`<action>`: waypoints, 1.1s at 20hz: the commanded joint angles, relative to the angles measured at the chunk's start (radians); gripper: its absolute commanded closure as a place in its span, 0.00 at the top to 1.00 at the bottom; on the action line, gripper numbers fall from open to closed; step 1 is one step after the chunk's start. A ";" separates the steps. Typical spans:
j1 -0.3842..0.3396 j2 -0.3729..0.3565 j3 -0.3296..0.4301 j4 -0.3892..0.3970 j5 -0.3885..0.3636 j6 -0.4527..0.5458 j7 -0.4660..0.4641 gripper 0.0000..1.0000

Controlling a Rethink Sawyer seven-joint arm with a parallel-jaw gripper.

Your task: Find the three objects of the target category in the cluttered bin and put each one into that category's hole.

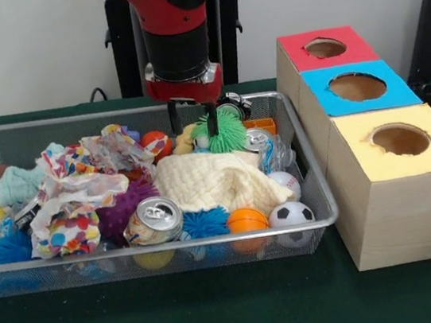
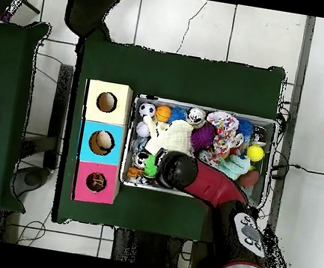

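End effector (image 1: 211, 120) open over green spiky ball (image 1: 220, 133) — just above the bin (image 1: 306, 166); lift straight up, clearing the cream cloth (image 1: 218, 179) — then toward the boxes.

Bin (image 1: 317, 195): silver wire mesh, metal, slight sheen. Table cover (image 1: 221, 313): dark green cloth, matt. Boxes (image 1: 399, 208): pale wood sides, smooth; tops painted matt red, blue, yellow. Can (image 1: 153, 220): shiny metal, printed side. Cream cloth (image 1: 218, 181): soft, waffle-textured, matt. Crumpled paper (image 1: 73, 205): thin, spotted print. Green ball (image 1: 219, 133), blue ball (image 1: 204, 222): rubbery, stringy spikes. Orange ball (image 1: 246, 220), soccer ball (image 1: 290, 215): smooth. Arm (image 1: 170, 11): glossy red plastic shell, black matt wrist.
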 commanded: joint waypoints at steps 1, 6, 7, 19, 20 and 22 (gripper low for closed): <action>0.017 0.056 0.038 -0.114 0.038 -0.004 0.152 1.00; 0.006 0.090 0.022 -0.125 0.028 -0.007 0.145 1.00; 0.003 0.092 0.015 -0.120 0.027 -0.009 0.149 1.00; -0.098 0.065 0.025 -0.043 -0.020 -0.033 0.086 1.00; -0.107 0.061 0.026 -0.032 -0.025 -0.038 0.083 1.00; -0.124 0.054 0.026 -0.009 -0.034 -0.050 0.081 1.00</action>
